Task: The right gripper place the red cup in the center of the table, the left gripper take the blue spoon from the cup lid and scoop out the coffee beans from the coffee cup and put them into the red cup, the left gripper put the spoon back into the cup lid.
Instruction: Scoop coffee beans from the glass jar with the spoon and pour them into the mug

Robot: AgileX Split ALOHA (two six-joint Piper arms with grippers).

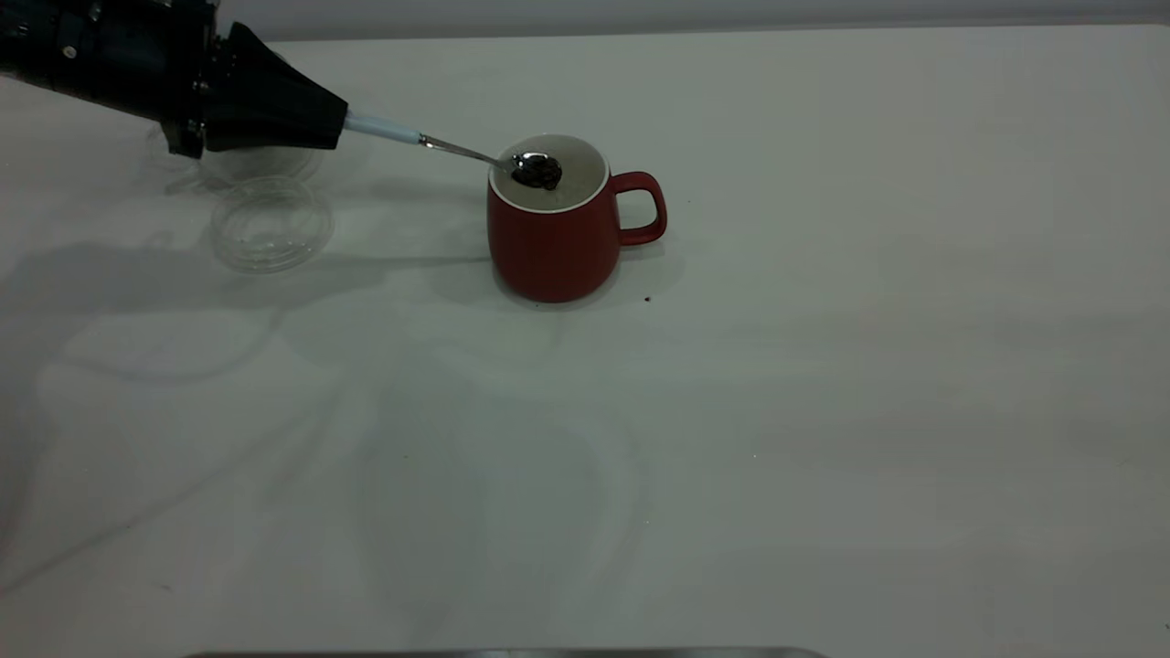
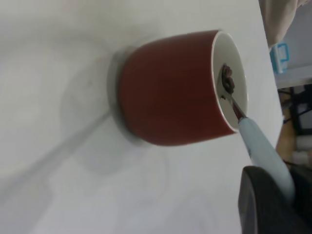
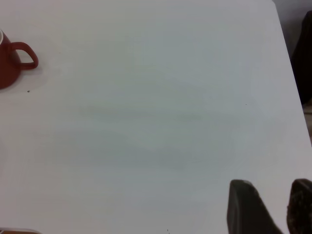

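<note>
Bare white tabletop [image 1: 823,439] fills the foreground of the exterior view, with soft grey shadows across it and a tiny dark speck just past the base of the red cup [image 1: 556,228].

Reaching in from the far left corner, the left gripper [image 1: 334,123] is stretched low and nearly level, its black cone-like tip pointing toward the cup. It is clamped on the pale handle of the blue spoon [image 1: 439,144], which runs straight out from the tip; the metal bowl sits over the cup's white opening, just above the rim, carrying a small heap of coffee beans [image 1: 537,170]. In the left wrist view the same spoon [image 2: 253,139] extends from the dark gripper body to the cup [image 2: 170,90], with the beans [image 2: 228,80] inside the ring of the rim.

Below and slightly behind the gripper's tip, the clear cup lid [image 1: 271,224] lies flat on the table. The coffee cup [image 1: 260,163] stands just beyond it, directly under the gripper body and partly hidden by it.

The right gripper [image 3: 270,207] is out of the exterior view; its own wrist camera shows two dark fingers with a gap between them, holding nothing, well apart from the red cup [image 3: 9,61].

A plain pale wall runs behind the table. No readable writing shows.
</note>
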